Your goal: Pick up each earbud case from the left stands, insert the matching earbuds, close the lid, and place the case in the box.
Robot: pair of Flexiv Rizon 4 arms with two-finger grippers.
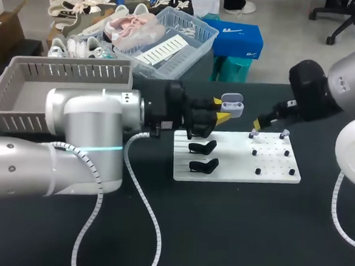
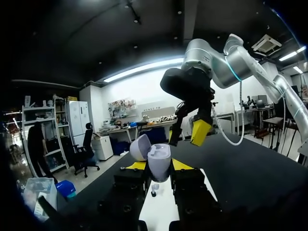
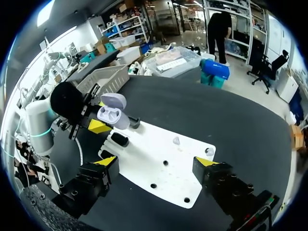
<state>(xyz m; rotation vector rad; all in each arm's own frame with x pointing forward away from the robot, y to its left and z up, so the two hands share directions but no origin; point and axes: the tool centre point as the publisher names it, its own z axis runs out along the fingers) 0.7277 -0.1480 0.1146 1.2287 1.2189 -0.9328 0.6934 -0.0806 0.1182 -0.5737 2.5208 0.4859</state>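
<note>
Clamping the open earbud case (image 1: pixel 232 104) between its tips (image 2: pixel 182 164), left claw (image 2: pixel 159 166) faces the spread right claw (image 3: pixel 156 161)

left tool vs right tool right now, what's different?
The left tool is shut on the earbud case, whose lid is open; the right tool is open and empty. The left tool is at the end of the white board with the black stands; the right tool hangs over the other end, near the earbuds. Both have yellow tips.
</note>
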